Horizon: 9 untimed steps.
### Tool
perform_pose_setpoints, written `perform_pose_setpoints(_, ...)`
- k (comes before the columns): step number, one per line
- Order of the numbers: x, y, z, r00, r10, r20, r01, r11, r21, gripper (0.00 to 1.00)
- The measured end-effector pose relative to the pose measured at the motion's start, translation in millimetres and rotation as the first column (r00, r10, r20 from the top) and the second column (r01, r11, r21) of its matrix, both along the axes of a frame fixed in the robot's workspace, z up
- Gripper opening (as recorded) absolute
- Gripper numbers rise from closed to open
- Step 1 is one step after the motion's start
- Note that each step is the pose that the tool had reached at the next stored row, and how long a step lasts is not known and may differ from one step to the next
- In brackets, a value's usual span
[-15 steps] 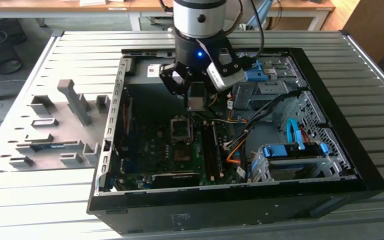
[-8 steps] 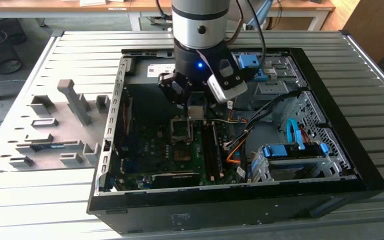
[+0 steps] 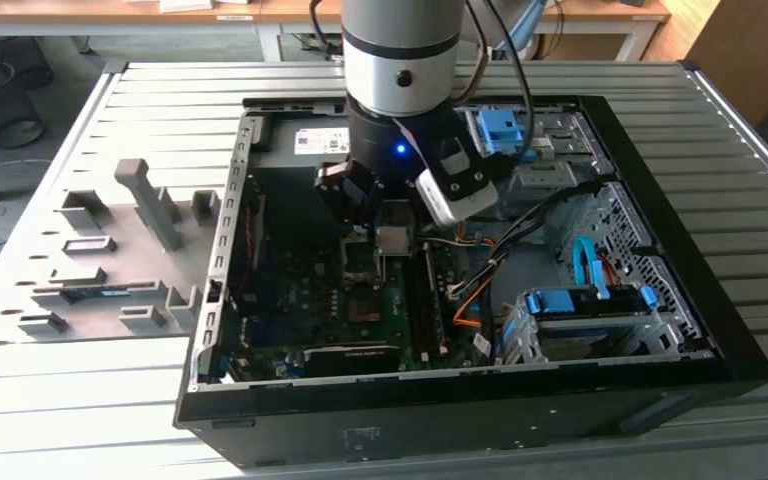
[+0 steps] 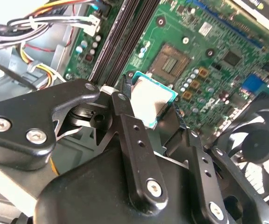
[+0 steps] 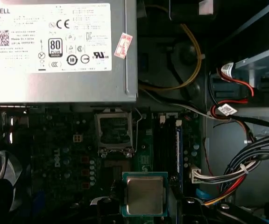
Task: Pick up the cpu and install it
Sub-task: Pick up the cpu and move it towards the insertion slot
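Observation:
My gripper hangs inside the open computer case, shut on the cpu. In both wrist views the cpu is a small square chip with a silver-grey face and a green rim, held by its edges between the black fingers. It hovers above the green motherboard, close to the bare square socket and slightly off to one side of it. The dark socket frame stands beside the power supply.
A silver power supply fills one end of the case. Bundled cables, memory slots, a black fan and a blue drive cage surround the socket. A grey fixture tray lies on the slatted table.

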<state>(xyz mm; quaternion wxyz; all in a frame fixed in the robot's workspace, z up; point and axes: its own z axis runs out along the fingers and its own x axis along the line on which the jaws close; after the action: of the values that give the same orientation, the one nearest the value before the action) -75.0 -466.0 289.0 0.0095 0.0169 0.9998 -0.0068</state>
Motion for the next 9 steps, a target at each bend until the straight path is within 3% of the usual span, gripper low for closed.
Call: perform_pose_setpoints(9, -0.3, -14.3, -3.3, 1.0, 0.0, 0.0, 0.0, 1.0, -0.0073, 0.47)
